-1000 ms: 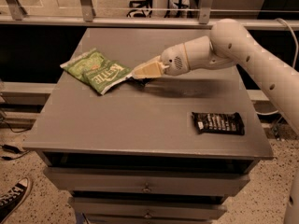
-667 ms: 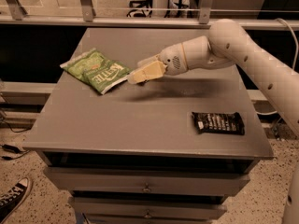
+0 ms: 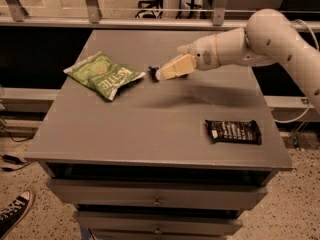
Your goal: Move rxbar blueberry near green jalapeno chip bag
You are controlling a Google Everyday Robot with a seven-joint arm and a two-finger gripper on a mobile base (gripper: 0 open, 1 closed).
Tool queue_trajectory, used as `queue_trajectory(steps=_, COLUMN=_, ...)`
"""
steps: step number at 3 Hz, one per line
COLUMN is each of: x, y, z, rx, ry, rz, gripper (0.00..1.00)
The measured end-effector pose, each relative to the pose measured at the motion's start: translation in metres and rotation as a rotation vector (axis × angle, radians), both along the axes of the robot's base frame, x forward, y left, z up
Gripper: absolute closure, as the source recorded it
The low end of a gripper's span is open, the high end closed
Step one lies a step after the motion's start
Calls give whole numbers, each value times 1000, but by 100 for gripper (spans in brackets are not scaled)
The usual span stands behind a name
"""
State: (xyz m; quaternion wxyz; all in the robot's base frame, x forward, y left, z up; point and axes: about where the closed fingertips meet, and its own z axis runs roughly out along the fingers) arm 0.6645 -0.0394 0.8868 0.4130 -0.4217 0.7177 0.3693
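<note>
Your gripper (image 3: 162, 74) is open near the small dark blue wrapped rxbar blueberry (image 3: 153, 72), just right of the crinkled bright green jalapeno chip bag (image 3: 104, 75) on the grey table (image 3: 150, 134). A long black wrapped bar (image 3: 234, 131) lies well apart.

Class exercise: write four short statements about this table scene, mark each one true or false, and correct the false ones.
1. The green jalapeno chip bag lies on the left part of the table. True.
2. The gripper hangs over the black wrapped bar. False: it is just right of the chip bag, and the black bar lies apart, near the right front corner.
3. The rxbar blueberry is at the gripper's tip. True.
4. The chip bag lies in a drawer. False: it lies on the table top.
</note>
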Motion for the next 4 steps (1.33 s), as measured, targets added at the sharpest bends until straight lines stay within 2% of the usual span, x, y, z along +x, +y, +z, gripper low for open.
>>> queue_trajectory(steps=1, x=12, y=-38, z=25, rx=-22, ry=-94, rz=-101, gripper=0)
queue_trajectory(steps=2, x=20, y=-64, z=42, rx=-25, ry=-175, rz=-159, gripper=0)
queue_trajectory(steps=3, x=27, y=-105, z=53, rx=-39, ry=-300, rz=-199, gripper=0)
queue_trajectory(steps=4, x=27, y=-95, z=51, rx=-35, ry=-286, rz=-186, gripper=0)
